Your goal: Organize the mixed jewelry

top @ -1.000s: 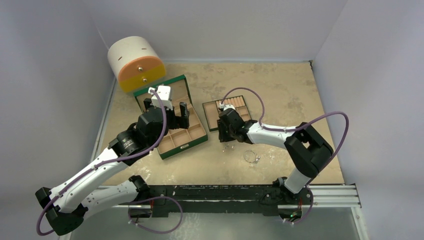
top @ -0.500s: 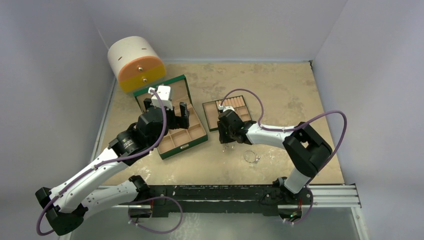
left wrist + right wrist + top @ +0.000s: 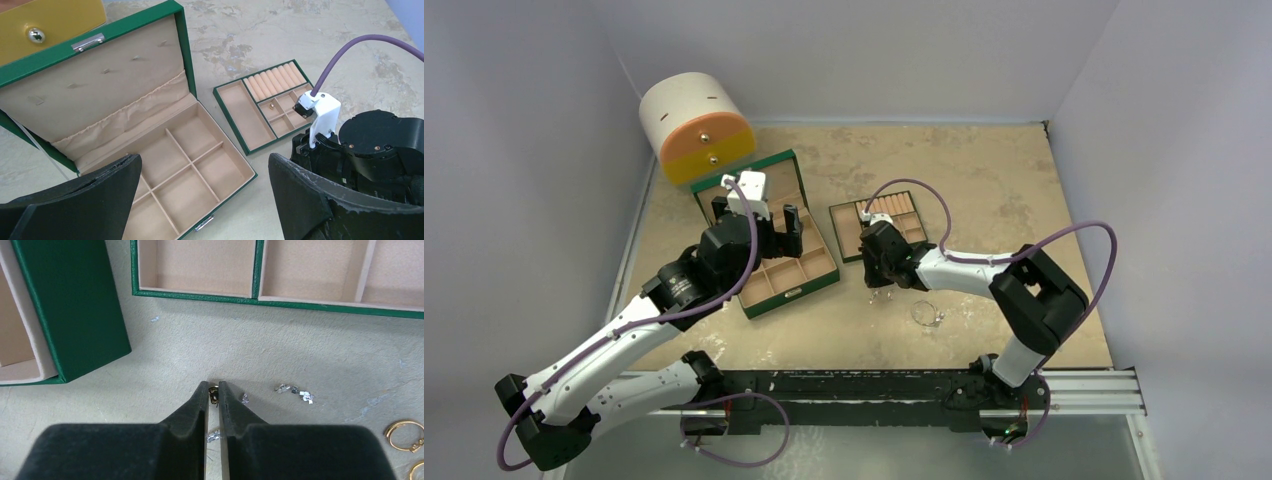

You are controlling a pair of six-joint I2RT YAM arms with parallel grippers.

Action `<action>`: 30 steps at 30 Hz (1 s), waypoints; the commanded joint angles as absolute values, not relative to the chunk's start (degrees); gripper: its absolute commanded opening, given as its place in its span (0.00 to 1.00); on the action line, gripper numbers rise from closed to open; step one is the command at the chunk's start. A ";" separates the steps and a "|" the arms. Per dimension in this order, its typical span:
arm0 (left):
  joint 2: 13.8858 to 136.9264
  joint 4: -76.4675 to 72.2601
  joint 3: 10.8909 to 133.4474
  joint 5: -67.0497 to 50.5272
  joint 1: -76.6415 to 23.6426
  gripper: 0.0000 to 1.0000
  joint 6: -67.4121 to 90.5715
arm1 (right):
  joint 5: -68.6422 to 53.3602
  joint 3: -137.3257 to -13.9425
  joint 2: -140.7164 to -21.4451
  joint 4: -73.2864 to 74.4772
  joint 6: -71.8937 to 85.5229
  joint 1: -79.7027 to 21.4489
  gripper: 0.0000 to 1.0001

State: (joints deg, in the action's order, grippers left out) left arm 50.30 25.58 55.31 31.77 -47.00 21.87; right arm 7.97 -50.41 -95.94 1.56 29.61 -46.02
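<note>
The right gripper (image 3: 213,389), at the frame's lower middle, is pinched on a tiny gold earring (image 3: 214,395), so lift slowly and straight off the counter (image 3: 310,355).

The box (image 3: 184,50) was green outside, tan inside. The round case (image 3: 686,105) was white with an orange front. The table (image 3: 984,170) was sandy with pale blotches. At four o'clock in the right wrist view lay gold rings (image 3: 403,436). The fingers (image 3: 192,410) of the right gripper (image 3: 213,386) were black, the bit (image 3: 214,394) between them gold.
</note>
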 commanded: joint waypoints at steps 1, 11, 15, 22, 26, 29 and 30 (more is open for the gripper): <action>50.27 24.67 57.96 31.73 -46.99 0.98 21.36 | 8.69 -49.57 -94.60 1.91 30.23 -46.58 0.09; 50.36 24.61 57.98 31.73 -46.97 0.98 21.36 | 8.61 -50.08 -92.84 2.26 30.40 -46.76 0.00; 50.36 24.64 57.92 31.68 -46.94 0.98 21.36 | 8.86 -50.27 -91.43 2.80 30.39 -46.84 0.00; 50.27 24.65 57.96 31.64 -46.94 0.98 21.36 | 9.29 -50.87 -89.73 3.35 30.40 -46.85 0.00; 50.27 24.66 57.93 31.64 -46.98 0.98 21.36 | 10.48 -51.85 -89.43 4.15 30.48 -46.83 0.00; 50.36 24.65 57.99 31.55 -46.93 0.98 21.37 | 10.98 -53.11 -89.43 5.61 30.18 -46.85 0.00; 50.36 24.66 57.98 31.55 -46.93 0.98 21.44 | 11.18 -53.62 -89.32 6.22 29.55 -46.85 0.00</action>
State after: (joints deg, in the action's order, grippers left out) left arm 50.41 25.80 55.31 31.75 -47.00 21.87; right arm 8.71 -50.57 -90.96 3.86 29.69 -46.57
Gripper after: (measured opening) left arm 0.982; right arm 0.004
